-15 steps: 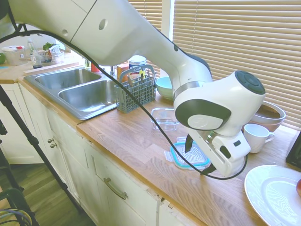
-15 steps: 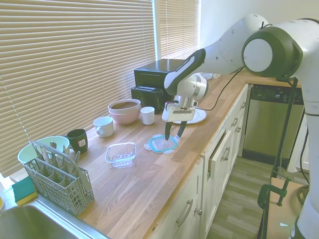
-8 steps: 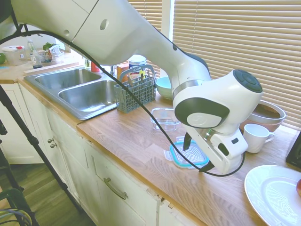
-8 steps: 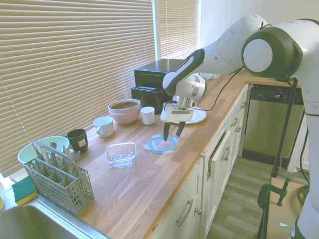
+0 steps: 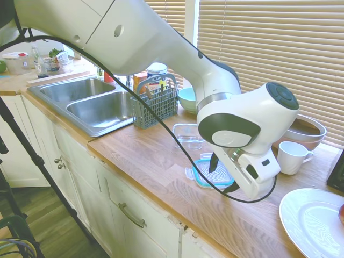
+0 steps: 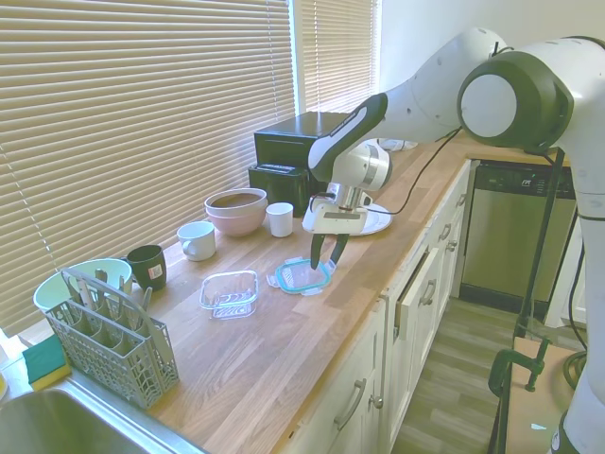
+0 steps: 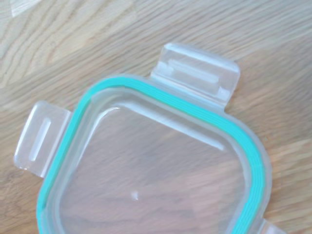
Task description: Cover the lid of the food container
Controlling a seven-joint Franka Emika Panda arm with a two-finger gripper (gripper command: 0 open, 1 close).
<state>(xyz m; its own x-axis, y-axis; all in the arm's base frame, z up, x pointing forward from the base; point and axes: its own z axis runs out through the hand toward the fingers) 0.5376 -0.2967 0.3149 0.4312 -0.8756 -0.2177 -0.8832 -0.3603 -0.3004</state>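
My gripper has moved slightly at the same height since a second ago, fingers spread wide, now straddling the lid, which lies flat on the wooden counter and has slid slightly toward the food container. Grasp not yet made. The white mug and cutlery basket stand clear; nothing obstructs the path.

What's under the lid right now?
Only bare wooden countertop shows through the clear lid. The food container sits apart, uncovered. The gripper hides the lid's far edge in this view.
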